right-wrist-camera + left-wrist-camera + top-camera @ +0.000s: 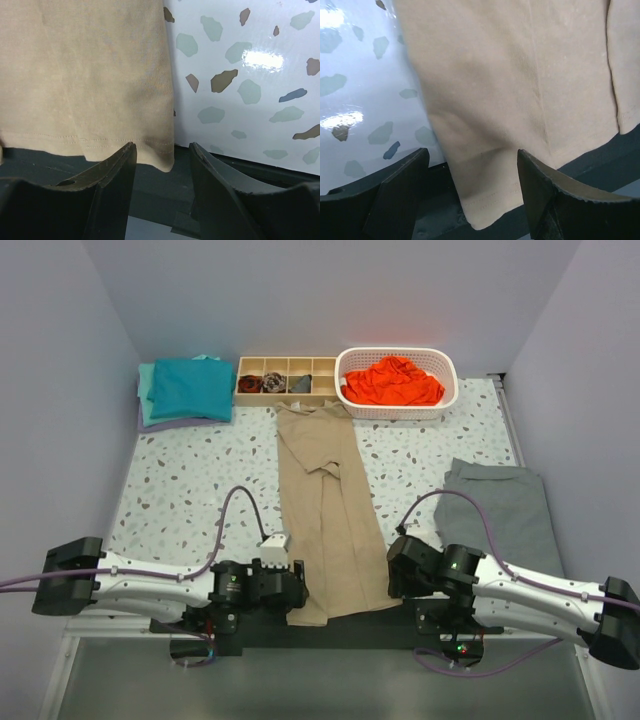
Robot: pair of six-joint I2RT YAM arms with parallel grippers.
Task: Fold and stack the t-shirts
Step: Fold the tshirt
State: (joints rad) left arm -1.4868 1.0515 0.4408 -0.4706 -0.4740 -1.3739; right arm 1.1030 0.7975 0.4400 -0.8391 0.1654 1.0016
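Tan-khaki t-shirt [325,510] lies mid-table on the speckled table [180,490], folded lengthwise into a narrow strip. Its long axis runs from 12 o'clock to 6 o'clock, drifting slightly toward 5 at the near end. The collar end points to 12, close to the wooden compartment tray [286,380], and the stitched hem points to 6, lapping over the table's near edge onto the dark base bar. It looks like thin, soft cotton: light and limp, likely to sag and crease wherever it is unsupported, and likely to drag on the tabletop rather than slide as one piece. The two hem corners seem the best places to take hold, pinching all layers together so the fold does not come apart. The left gripper [472,165] sits at the hem's 7 o'clock corner with jaws spread and the cloth lying between them, unclamped. The right gripper [162,150] is at the 5 o'clock corner, only partly open, with the hem corner just ahead of the gap. Folded teal t-shirts [185,388] are stacked toward 11 o'clock. An orange-red t-shirt [393,380] is crumpled in the white basket [447,390] toward 1 o'clock. A grey cloth [500,505] lies flat at 3 o'clock.
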